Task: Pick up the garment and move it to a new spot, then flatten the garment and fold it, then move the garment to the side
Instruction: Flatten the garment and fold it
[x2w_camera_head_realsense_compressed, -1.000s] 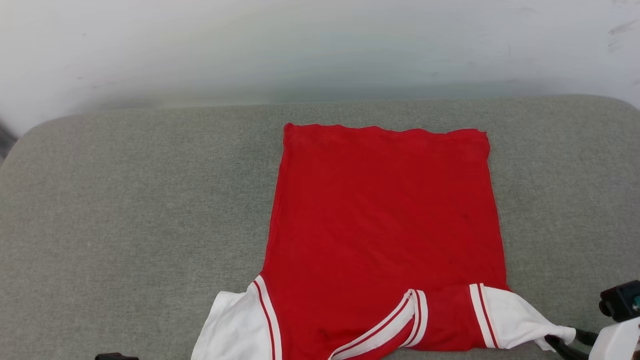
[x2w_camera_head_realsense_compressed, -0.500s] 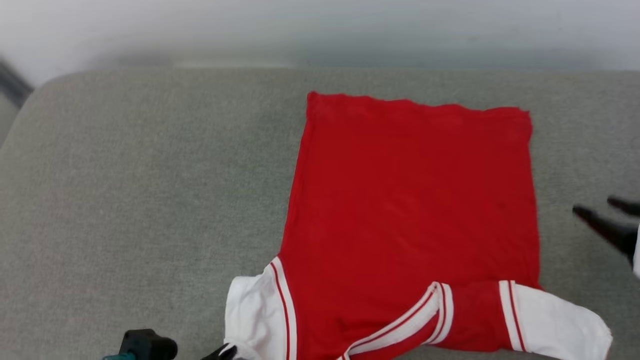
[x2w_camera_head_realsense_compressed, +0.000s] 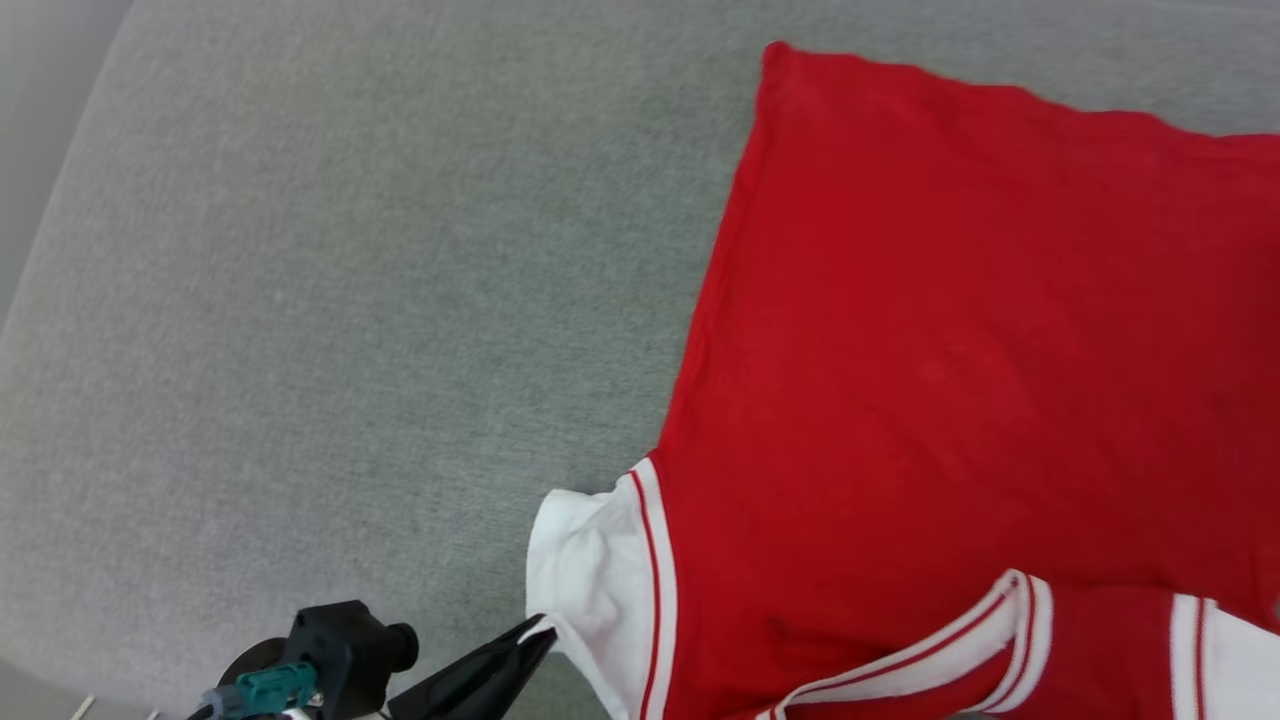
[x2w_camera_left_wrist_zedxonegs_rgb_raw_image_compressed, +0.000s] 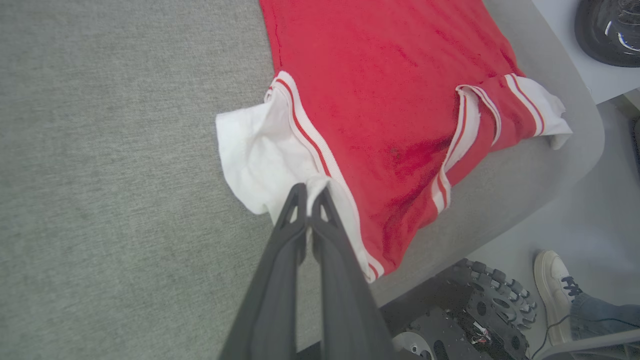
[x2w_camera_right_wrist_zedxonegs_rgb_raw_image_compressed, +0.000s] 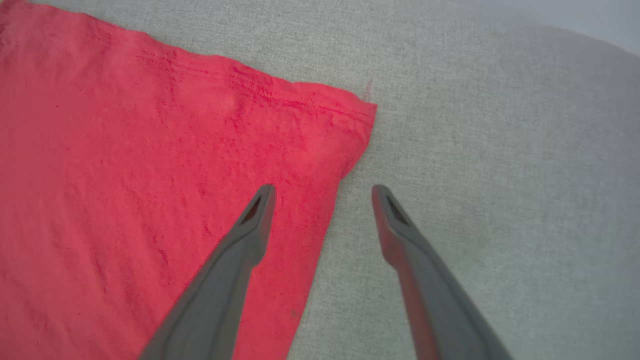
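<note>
Two grippers, one shirt, one pad. Grey fabric-covered pad (x2w_camera_head_realsense_compressed: 300, 300) is the work surface, with rounded corners; its left half in the head view is bare cloth.

Garment (x2w_camera_head_realsense_compressed: 950, 350) lies spread flat on the right part of the pad, plain red side up, with the straight hem at the far end and the sleeves and neck at the end near the robot. Near edge of the shirt reaches the pad's front edge in the left wrist view. Striped neck trim (x2w_camera_head_realsense_compressed: 900, 650) runs diagonally across the near part, folded over the red.

Wheeled base (x2w_camera_left_wrist_zedxonegs_rgb_raw_image_compressed: 475, 310), dark with a knobby tyre, sits below the pad's edge on the pale floor.

White left sleeve (x2w_camera_head_realsense_compressed: 585, 570) is bunched and slightly lifted, red-white stripes at its seam. White right sleeve (x2w_camera_left_wrist_zedxonegs_rgb_raw_image_compressed: 542, 112) lies flat near the pad's rounded corner.

Left gripper (x2w_camera_head_realsense_compressed: 535, 635): fingers pressed together, pinching the hem of the white left sleeve, cloth puckered around the tips.

Right gripper (x2w_camera_right_wrist_zedxonegs_rgb_raw_image_compressed: 324, 192): fingers spread wide, nothing between them. It sits at the shirt's far hem corner, with one finger over red cloth and the other over grey pad; contact with the cloth can't be told.

Person's white shoe (x2w_camera_left_wrist_zedxonegs_rgb_raw_image_compressed: 552, 285) and a bit of blue trouser leg are on the floor beside the base.
</note>
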